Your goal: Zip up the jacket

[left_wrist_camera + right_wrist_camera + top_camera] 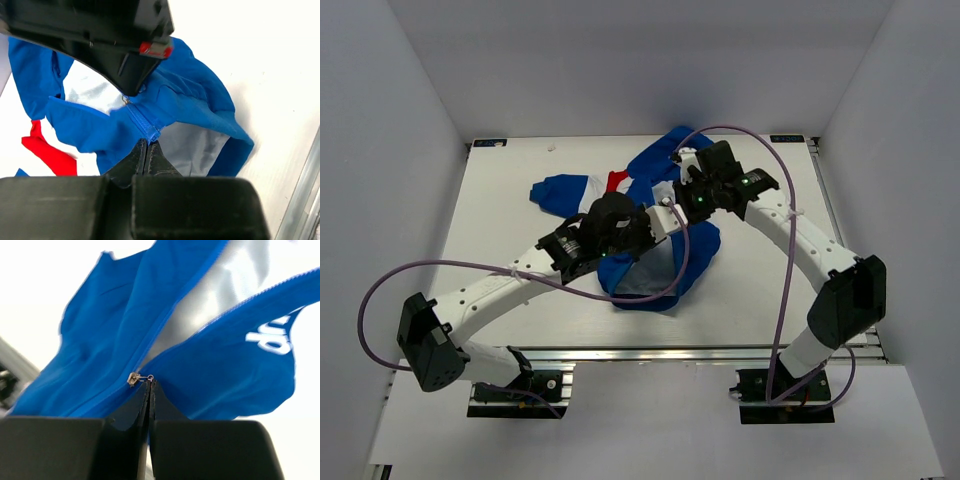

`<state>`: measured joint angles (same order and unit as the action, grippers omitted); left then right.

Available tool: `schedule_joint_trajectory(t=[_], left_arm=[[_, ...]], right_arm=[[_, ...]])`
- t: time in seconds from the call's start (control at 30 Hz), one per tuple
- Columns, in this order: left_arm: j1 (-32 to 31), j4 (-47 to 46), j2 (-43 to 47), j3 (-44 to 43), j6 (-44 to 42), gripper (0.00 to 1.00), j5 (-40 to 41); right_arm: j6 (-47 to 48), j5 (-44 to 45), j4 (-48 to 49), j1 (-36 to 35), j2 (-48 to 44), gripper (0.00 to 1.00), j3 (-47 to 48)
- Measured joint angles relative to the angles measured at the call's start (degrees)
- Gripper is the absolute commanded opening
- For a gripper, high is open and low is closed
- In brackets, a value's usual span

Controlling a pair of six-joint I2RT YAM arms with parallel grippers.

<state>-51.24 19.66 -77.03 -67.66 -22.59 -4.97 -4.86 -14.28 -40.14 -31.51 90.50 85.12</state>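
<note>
Where the jacket (655, 160) lies crumpled on the white table (520, 170) between our two arms, our left gripper (147, 149) is pinched tight on the blue fabric at the bottom end of the zipper (142, 122). Our right gripper (149, 382) is likewise closed, its tips nipping the small metal zipper pull (145, 377). The slider (133, 379) sits low on the track, and the two front edges part above it over pale lining (200, 305).

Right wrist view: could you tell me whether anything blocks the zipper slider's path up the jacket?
Nothing visible: past the small metal zipper slider, the royal-blue fabric jacket gapes open over bare grey lining.
</note>
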Motion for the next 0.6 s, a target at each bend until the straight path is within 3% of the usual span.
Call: schedule_joint_trajectory(t=[0.23, 0.6], left_arm=[[0.0, 0.52, 1.03, 0.94, 2.82, 0.0, 0.04], [0.04, 0.46, 4.57, 10.75, 14.88, 0.0, -2.36]], right_arm=[[0.98, 6.95, 6.38, 0.17, 7.48, 0.0, 1.33], [2.03, 17.27, 13.2, 6.32, 26.38, 0.0, 17.22]])
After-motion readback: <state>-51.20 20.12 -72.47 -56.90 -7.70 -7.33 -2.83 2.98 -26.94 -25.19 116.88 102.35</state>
